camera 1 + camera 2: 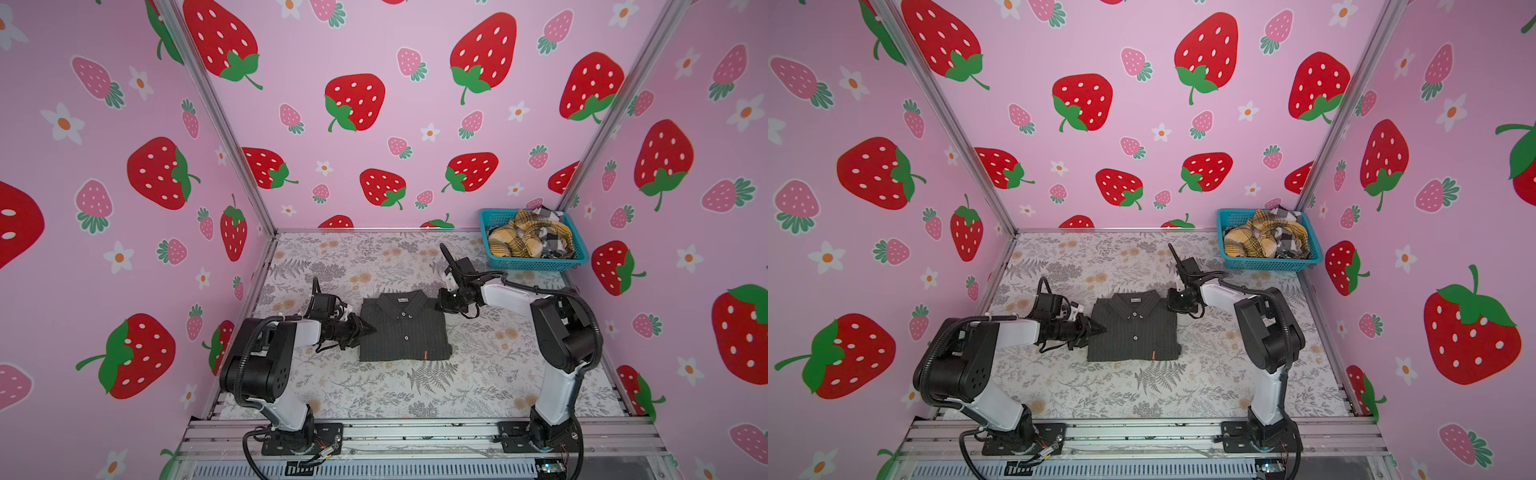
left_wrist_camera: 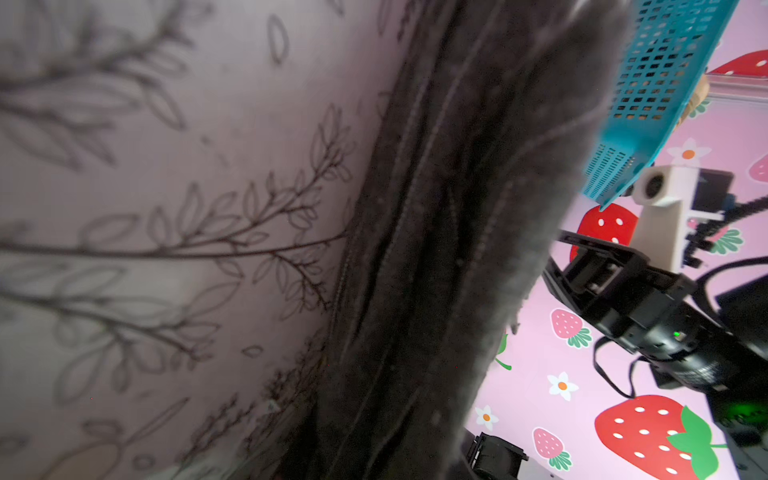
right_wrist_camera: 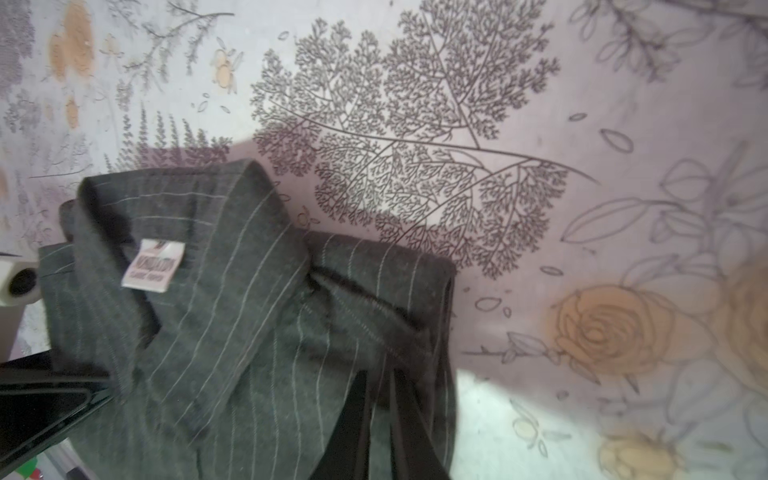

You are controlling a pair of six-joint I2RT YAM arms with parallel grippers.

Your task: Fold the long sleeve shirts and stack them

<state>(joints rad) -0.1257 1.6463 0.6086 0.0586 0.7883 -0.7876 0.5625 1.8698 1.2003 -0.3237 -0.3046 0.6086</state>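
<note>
A folded charcoal pinstriped shirt (image 1: 403, 328) (image 1: 1133, 328) lies collar-up and buttoned in the middle of the floral table. My left gripper (image 1: 370, 330) (image 1: 1100, 328) points into the shirt's left edge. In the left wrist view, dark cloth (image 2: 457, 208) fills the middle and hides the fingers. My right gripper (image 1: 439, 304) (image 1: 1170, 305) is at the shirt's far right shoulder corner. In the right wrist view its two black fingers (image 3: 380, 386) are pressed together on the shirt (image 3: 249, 332) near its right shoulder edge. Other shirts, a mustard plaid (image 1: 519, 241) and a black-and-white check (image 1: 555, 245), lie crumpled in the basket.
The teal mesh basket (image 1: 536, 262) (image 1: 1262, 264) stands at the table's back right corner and also shows in the left wrist view as basket wall (image 2: 665, 83). Strawberry-print walls close in three sides. A metal rail (image 1: 415, 432) runs along the front edge.
</note>
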